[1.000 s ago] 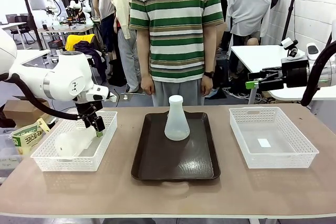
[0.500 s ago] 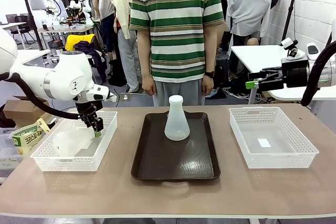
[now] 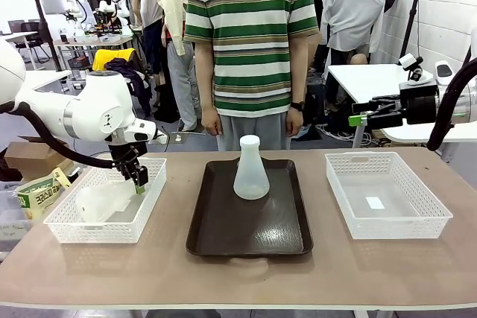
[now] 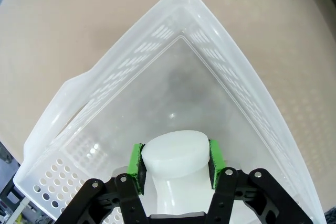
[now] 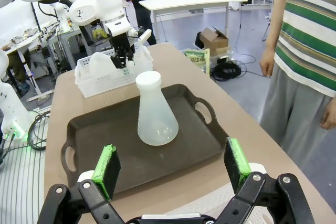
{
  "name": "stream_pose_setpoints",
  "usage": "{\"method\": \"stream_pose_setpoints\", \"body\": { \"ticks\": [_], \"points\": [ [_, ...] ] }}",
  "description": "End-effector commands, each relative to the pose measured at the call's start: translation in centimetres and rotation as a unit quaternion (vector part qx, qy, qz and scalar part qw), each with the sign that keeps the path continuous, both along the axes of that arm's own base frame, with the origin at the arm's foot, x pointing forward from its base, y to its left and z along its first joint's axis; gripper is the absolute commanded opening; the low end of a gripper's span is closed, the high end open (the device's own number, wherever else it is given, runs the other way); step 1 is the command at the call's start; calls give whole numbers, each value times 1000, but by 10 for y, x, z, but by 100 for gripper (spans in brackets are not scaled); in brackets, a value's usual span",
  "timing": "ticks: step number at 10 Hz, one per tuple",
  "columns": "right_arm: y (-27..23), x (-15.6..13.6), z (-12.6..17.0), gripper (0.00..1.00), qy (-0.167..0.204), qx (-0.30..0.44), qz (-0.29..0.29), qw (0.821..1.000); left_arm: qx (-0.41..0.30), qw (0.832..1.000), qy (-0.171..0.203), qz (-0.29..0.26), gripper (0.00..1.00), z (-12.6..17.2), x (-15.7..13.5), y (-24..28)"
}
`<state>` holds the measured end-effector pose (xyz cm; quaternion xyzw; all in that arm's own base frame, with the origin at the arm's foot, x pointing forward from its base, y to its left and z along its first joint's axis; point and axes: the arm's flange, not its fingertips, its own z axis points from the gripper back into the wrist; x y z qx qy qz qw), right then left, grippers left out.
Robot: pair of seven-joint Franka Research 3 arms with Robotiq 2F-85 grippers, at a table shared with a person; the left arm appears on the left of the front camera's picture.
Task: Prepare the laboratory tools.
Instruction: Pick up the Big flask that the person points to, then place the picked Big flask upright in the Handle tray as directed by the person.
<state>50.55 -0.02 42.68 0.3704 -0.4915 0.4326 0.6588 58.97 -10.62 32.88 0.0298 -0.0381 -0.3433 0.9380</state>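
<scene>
Left hand [image 4: 175, 160]: pinching neck of Erlenmeyer flask [image 4: 173, 156] in left mesh basket [image 3: 153, 199]; second flask [image 3: 251, 169]: upright on brown tray [image 3: 283, 229]; right hand [image 5: 173, 170]: spread, empty

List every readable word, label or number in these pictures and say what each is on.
Green box left of the left basket: printed characters, too small to read.
White label on the right basket's floor: blank or too small to tell.
Flasks, tray, arms: no text seen.
</scene>
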Motion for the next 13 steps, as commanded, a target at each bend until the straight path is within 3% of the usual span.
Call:
{"method": "stream_pose_setpoints", "body": {
  "ticks": [1,13],
  "points": [
    [1,1,1,100,9,-7,-3,1000,0,1000,-3,0,0,-2,1,1],
    [1,1,1,100,9,-7,-3,1000,0,1000,-3,0,0,-2,1,1]
  ]
}}
